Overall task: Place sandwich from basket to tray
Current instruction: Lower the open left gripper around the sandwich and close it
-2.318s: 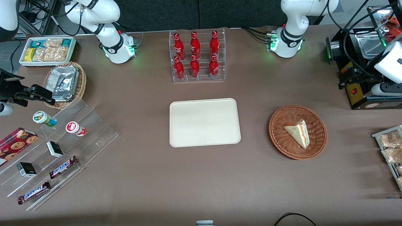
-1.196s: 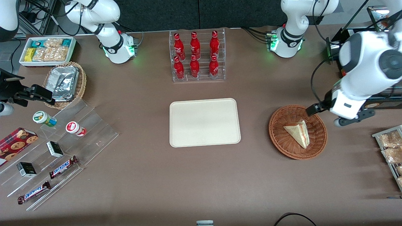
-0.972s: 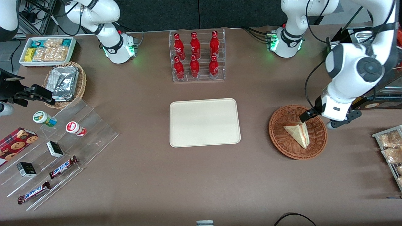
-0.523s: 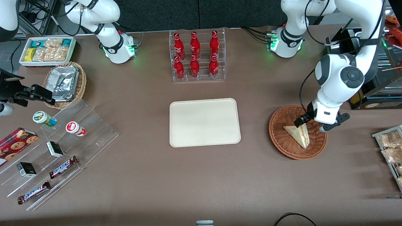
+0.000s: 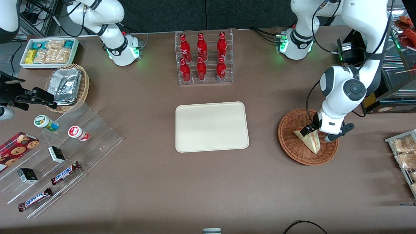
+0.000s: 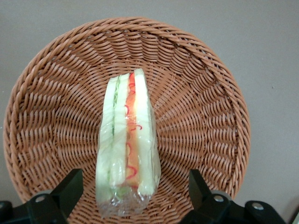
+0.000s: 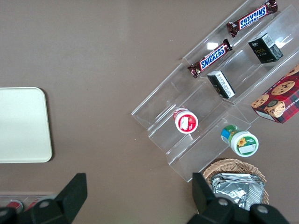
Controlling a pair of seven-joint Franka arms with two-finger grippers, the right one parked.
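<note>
The sandwich (image 5: 310, 141), a plastic-wrapped wedge of white bread with red-orange and green filling, lies in the round reddish-brown basket (image 5: 289, 143) toward the working arm's end of the table. In the left wrist view the sandwich (image 6: 127, 140) lies in the middle of the basket (image 6: 205, 107). My left gripper (image 5: 318, 134) is low over the basket, open, with its fingers still above the sandwich, not touching it. The cream tray (image 5: 212, 126) lies bare at the table's middle.
A clear rack of red bottles (image 5: 204, 58) stands farther from the front camera than the tray. A black machine (image 5: 373, 65) and a rack of snack packets (image 5: 404, 156) flank the basket. Stepped acrylic shelves (image 5: 58, 152) with snacks, a tan foil-packet basket (image 5: 68, 86) and a white bin (image 5: 48, 52) lie toward the parked arm's end.
My left arm has swung in from the table's end and come down over the basket. The open gripper is now above the sandwich. The sandwich has not moved.
</note>
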